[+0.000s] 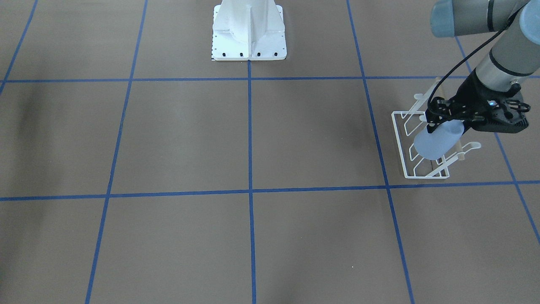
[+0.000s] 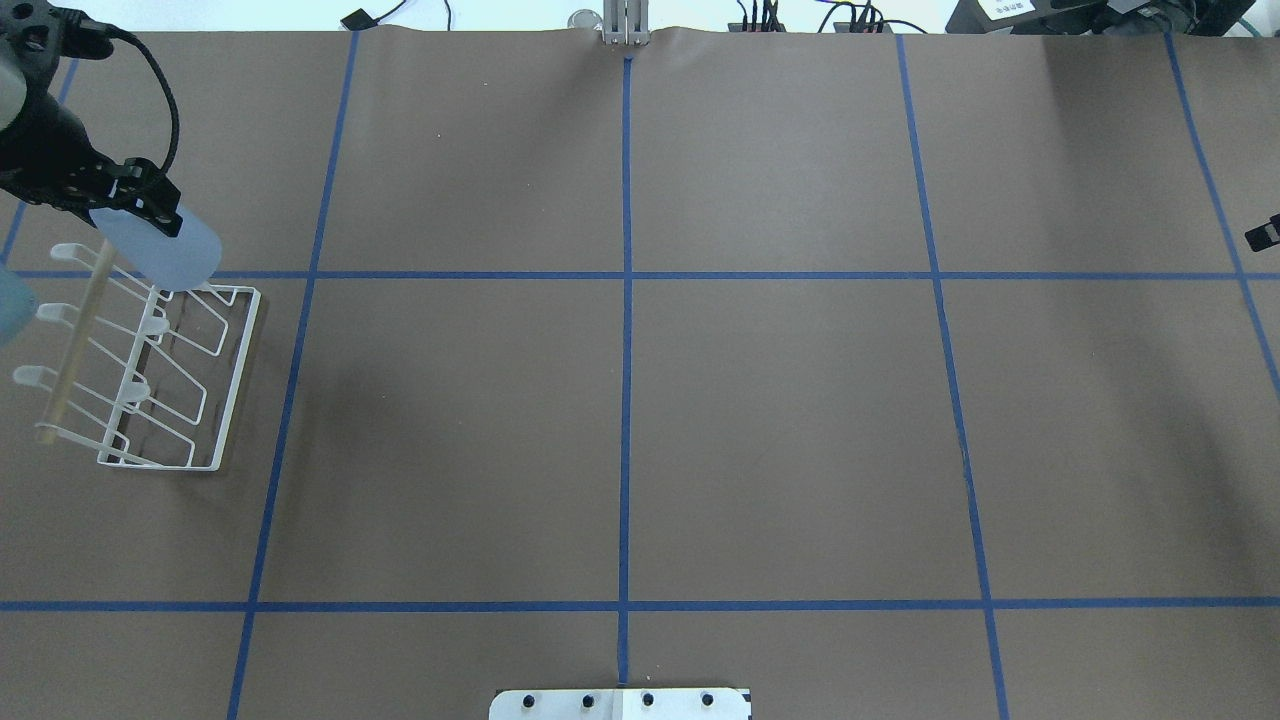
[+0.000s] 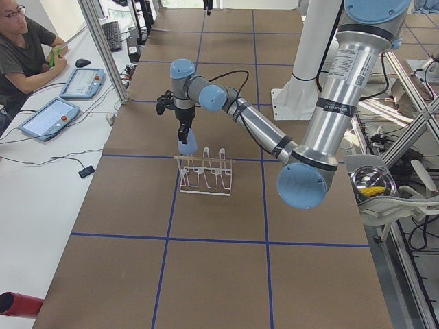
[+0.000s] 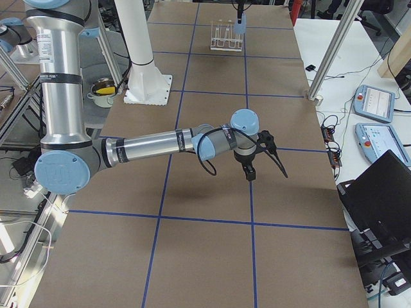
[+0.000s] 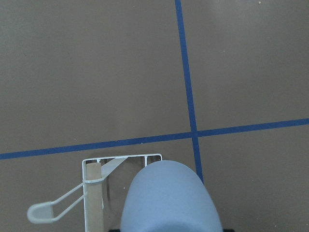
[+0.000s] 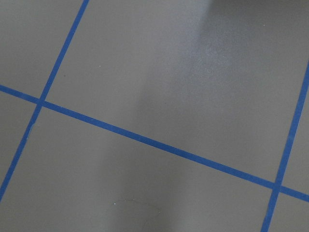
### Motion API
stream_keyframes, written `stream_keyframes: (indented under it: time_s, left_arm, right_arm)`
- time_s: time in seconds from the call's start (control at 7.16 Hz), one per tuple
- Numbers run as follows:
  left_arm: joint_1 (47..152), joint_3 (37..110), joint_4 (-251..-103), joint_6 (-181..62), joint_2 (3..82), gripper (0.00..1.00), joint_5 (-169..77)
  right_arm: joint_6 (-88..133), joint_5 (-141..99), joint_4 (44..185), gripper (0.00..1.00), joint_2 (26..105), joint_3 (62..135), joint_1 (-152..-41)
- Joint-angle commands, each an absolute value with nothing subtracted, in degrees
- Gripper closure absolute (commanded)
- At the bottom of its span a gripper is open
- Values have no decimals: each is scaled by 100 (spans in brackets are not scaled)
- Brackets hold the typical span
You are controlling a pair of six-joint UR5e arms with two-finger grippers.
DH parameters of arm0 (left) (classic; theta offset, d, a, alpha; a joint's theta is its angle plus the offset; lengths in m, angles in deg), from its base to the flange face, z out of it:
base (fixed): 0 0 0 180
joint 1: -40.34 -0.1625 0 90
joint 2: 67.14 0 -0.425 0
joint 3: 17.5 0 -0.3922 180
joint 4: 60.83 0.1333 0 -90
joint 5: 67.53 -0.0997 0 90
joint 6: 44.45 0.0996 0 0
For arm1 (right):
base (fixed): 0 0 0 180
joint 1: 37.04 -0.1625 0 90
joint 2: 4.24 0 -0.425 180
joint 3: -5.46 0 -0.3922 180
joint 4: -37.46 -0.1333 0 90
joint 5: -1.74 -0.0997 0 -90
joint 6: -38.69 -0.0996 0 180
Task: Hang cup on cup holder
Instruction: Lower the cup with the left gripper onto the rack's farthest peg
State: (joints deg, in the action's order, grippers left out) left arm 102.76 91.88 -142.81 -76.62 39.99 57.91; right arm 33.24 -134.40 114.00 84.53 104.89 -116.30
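Left gripper (image 1: 435, 120) is clamped on the cup (image 1: 434, 142), which hangs over the rack's (image 1: 398, 145) end, not yet seated.

Risk: a misaligned descent strikes a prong (image 2: 153, 325) or the rod (image 2: 80, 330), tipping the rack or knocking the cup loose.

Right gripper (image 4: 249, 172): finger state cannot be told.

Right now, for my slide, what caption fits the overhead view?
The left end effector holds the pale blue cup at one end of the wire cup holder.
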Motion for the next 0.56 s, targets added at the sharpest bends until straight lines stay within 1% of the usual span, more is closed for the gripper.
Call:
stream_keyframes:
  time_s: [0.0, 0.42]
  left_arm:
    - [10083, 9000, -14309, -7662, 4000, 100, 5798]
    - [9914, 8780, -14353, -7662, 4044, 100, 5816]
  right_arm:
    - [3324, -13440, 11401, 0, 8444, 10486, -11614]
    - [3324, -13431, 11401, 0, 8435, 10486, -11597]
